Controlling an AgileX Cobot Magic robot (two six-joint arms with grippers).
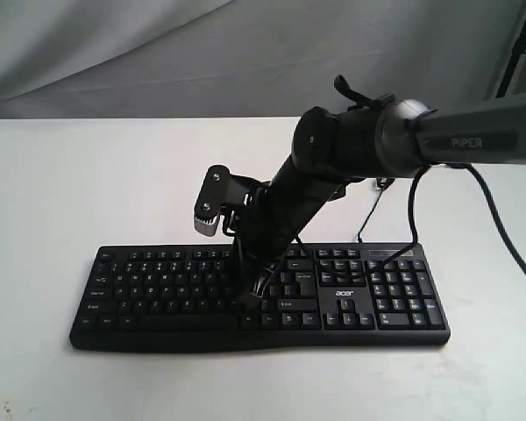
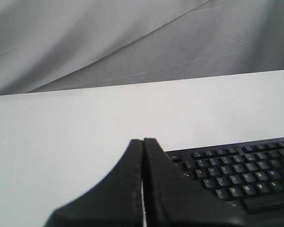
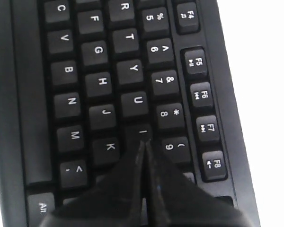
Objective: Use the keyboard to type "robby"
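Note:
The black keyboard [image 1: 158, 289] lies on the white table, its number pad to the right. My right gripper [image 1: 245, 298] reaches down across its middle, shut, with nothing between its fingers. In the right wrist view the joined tips of the right gripper [image 3: 143, 142] sit at the edge of the I key [image 3: 142, 131], between K and 9. The fingers hide the key beyond I. My left gripper [image 2: 143, 140] is shut and empty, held off the Esc corner of the keyboard [image 2: 236, 175]. It does not show in the exterior view.
The right arm [image 1: 394, 140] stretches in from the right over the number pad side. Thin black cables [image 1: 368, 215] trail behind the keyboard. A grey cloth [image 1: 158, 53] hangs behind the white table [image 1: 53, 193].

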